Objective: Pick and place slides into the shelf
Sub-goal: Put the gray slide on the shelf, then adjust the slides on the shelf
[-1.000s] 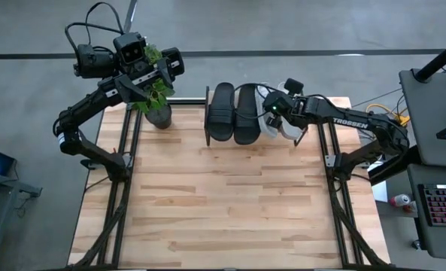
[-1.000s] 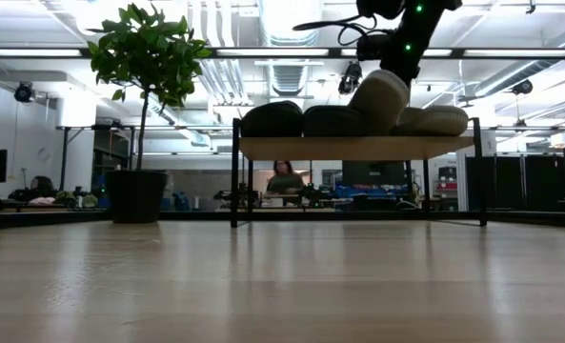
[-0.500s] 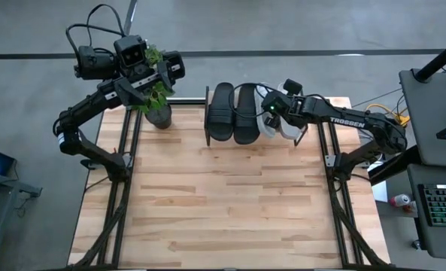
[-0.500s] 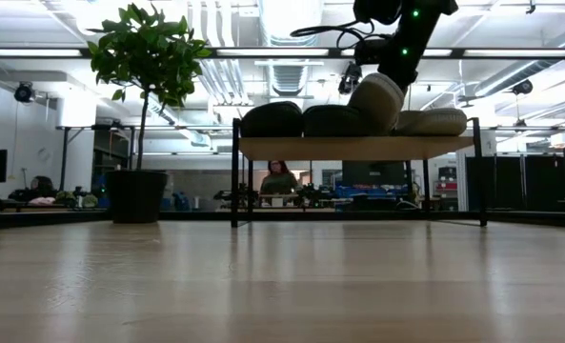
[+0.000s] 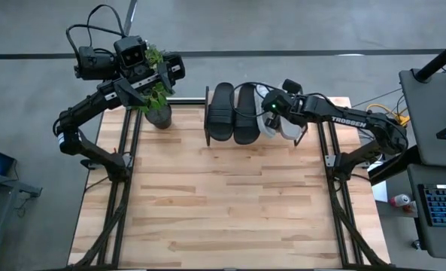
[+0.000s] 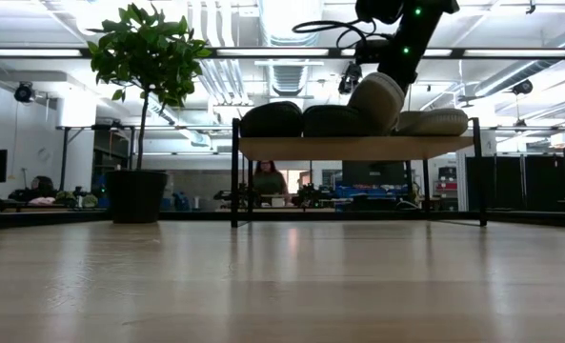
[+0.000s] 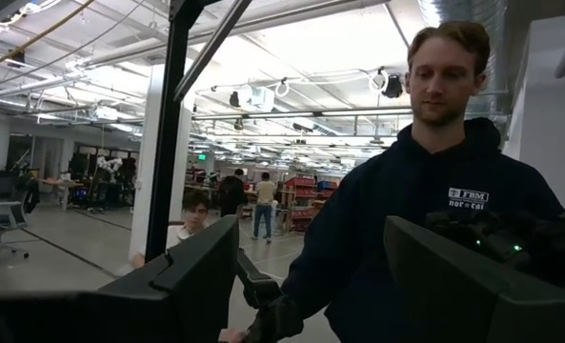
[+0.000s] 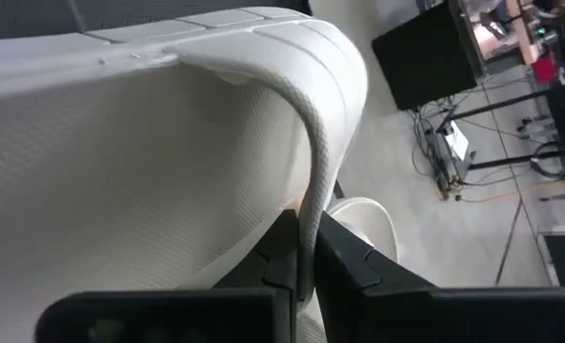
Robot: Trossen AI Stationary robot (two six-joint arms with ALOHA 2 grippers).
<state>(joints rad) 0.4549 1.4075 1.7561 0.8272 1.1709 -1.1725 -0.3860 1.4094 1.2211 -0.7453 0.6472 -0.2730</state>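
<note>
My right gripper (image 5: 271,114) sits over the shelf (image 6: 356,148) at the table's far edge, its fingers (image 8: 344,255) pinched tight on the strap of a pale slide (image 8: 139,171), which I hold tilted up on the plank, leaning against the black pair (image 5: 234,111). The second pale slide (image 6: 436,121) lies flat at the shelf's right end. My left gripper (image 5: 144,71) waits raised by the potted plant (image 6: 141,105) at the far left corner, fingers spread wide with nothing between them.
</note>
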